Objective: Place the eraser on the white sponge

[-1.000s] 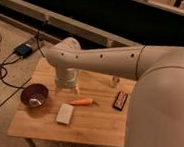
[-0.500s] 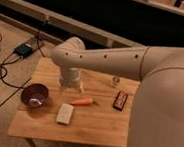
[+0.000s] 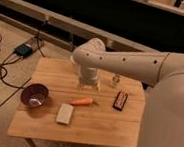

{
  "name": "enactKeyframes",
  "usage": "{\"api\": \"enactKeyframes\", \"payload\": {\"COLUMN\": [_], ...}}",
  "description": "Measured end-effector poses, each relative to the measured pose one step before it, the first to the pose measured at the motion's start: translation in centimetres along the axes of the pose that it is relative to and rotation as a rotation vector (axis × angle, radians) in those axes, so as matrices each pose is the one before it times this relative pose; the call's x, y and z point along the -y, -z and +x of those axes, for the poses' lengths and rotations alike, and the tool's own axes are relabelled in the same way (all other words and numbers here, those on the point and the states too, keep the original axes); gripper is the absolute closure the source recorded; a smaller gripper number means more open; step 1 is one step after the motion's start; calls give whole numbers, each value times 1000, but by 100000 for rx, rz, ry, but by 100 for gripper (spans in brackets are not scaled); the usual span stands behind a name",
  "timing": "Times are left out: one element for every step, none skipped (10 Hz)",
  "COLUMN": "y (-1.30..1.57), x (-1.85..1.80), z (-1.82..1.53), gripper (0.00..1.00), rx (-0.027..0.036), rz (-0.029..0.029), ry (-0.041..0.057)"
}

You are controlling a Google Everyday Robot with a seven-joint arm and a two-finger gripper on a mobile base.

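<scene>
1. Eraser (image 3: 120, 99): it lies flat on the worktop (image 3: 98, 134), near the edge closest to the robot's body. Nothing is touching it, and it has not moved over the last second.
2. The sponge (image 3: 65, 113) sits toward the front of the worktop, well apart from the eraser. The carrot (image 3: 82, 102) lies between the two, and the bowl (image 3: 34, 94) is just beyond the sponge on the far side.
3. What has changed is the arm. Its bend and the gripper (image 3: 88, 81) hanging under it have slid sideways along the back of the worktop, away from the bowl's end and toward the eraser's end.
4. The gripper now hangs well above the back middle of the worktop, behind the carrot and near a small cup (image 3: 115, 81). It is still some way short of the eraser.
5. The gripper is partly open. It is not carrying the eraser, and I see nothing else in it.
6. I read this as the approach to the pick. The task is barely begun: the grasp, the carry and the placing are all still to come.
7. To reach the eraser, the gripper must travel further that way and a little forward. Both the cup and the carrot sit close to that route.
</scene>
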Motion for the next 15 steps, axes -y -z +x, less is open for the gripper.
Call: {"api": "enactKeyframes", "payload": {"y": [-456, -624, -481, -1081, -806, -701, -947, -731, -701, -1045, -545, -699, -671, -535, -586], "x": [1361, 1581, 1166, 2157, 1306, 1200, 1436, 970, 722, 969, 528, 563, 565, 535, 622], "z": [-561, -459, -301, -335, -288, -222, -635, -674, -705, -1058, -573, -633, -677, -681, -629], "gripper": [35, 35, 35, 35, 35, 35, 35, 35, 35, 35, 35, 35, 35, 35, 35], "rx": [549, 32, -144, -1298, -1113, -1379, -1455, -1052, -849, -1252, -686, -864, -578, -159, -196], "rz": [-231, 77, 129, 83, -502, -210, -919, -816, -689, -792, -131, -95, -172, -341, -64], "ry": [-1166, -1601, -1386, -3074, -2408, -2216, -2882, -2000, -1502, -1856, -873, -918, -1080, -1250, -1506]}}
